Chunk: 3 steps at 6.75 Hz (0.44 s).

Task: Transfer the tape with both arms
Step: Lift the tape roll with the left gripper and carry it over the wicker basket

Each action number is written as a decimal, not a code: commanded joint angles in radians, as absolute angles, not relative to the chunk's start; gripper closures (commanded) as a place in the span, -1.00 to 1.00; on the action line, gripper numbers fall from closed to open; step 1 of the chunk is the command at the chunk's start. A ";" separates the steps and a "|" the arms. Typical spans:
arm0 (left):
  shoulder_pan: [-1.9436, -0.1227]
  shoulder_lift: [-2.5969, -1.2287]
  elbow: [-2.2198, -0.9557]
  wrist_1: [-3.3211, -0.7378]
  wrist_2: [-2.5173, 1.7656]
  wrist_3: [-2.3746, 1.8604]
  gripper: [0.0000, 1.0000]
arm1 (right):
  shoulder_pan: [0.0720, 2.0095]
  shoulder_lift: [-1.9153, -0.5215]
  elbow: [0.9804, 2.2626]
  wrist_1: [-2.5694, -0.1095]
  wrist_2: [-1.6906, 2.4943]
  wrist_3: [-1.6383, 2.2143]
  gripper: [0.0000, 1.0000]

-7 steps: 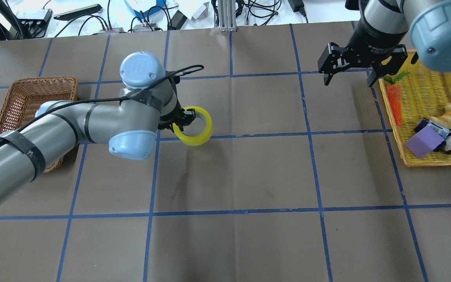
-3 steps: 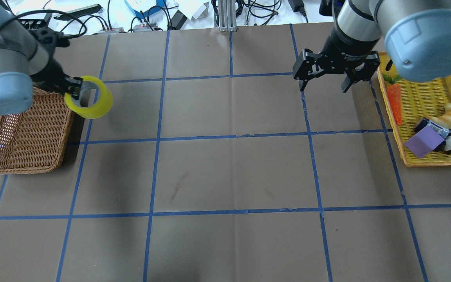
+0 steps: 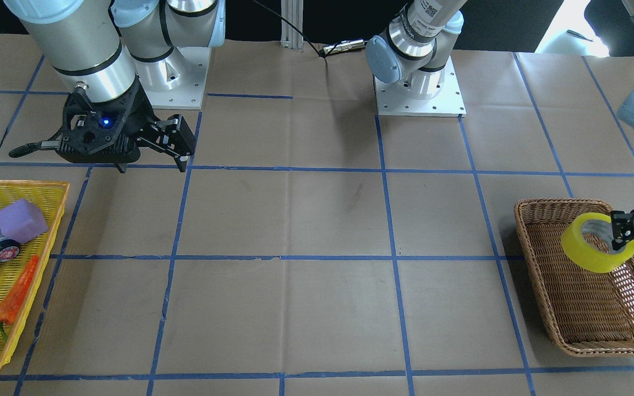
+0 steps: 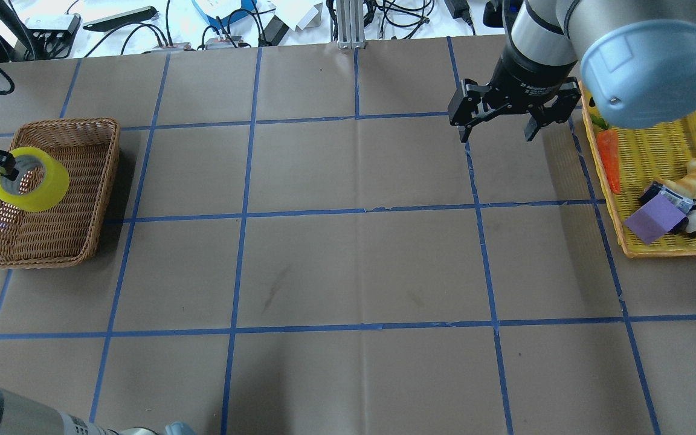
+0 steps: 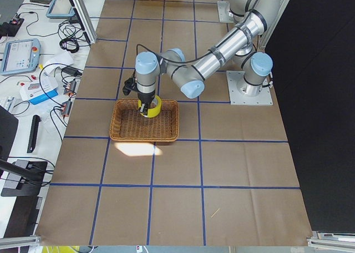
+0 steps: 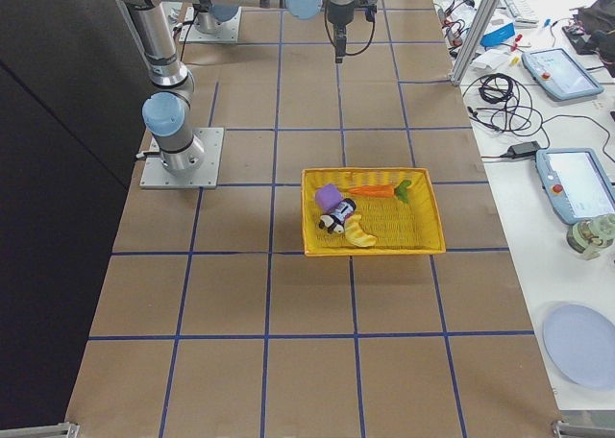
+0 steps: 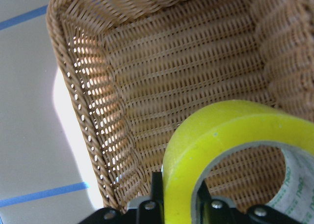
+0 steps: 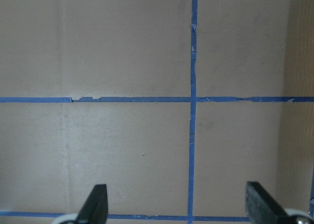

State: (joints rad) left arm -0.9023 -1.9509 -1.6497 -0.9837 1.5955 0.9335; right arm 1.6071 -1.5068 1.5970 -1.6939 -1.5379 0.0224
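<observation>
Tape (image 4: 53, 183) moved over wicker basket (image 4: 105, 181), left pincer (image 4: 6, 168) clamping rim.

Our left arm (image 5: 211, 67) stretches far out to its own side with the wrist turned straight down. Our left pincer (image 4: 5, 168) is clamped across the wall of the tape (image 4: 52, 181), one finger inside the ring and one outside. Our right arm (image 4: 644, 66) is bent at the elbow. Our right pincer (image 4: 496, 134) points downward, jaws spread wide with nothing between them.
</observation>
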 commanded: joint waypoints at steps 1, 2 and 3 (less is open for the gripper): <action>-0.883 -1.990 -1.641 -0.968 1.594 0.946 -0.99 | 1.572 -1.506 1.600 -1.689 -1.546 -0.003 -1.00; -0.891 -1.979 -1.606 -1.062 1.589 0.945 -1.00 | 1.571 -1.508 1.600 -1.689 -1.543 -0.002 -1.00; -0.949 -1.939 -1.545 -1.224 1.591 0.916 -1.00 | 1.571 -1.506 1.600 -1.689 -1.542 -0.002 -1.00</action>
State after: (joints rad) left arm -0.9043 -1.9710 -1.6008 -1.0783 1.5912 0.9376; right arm 1.5735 -1.5070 1.5996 -1.6893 -1.5438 -0.0011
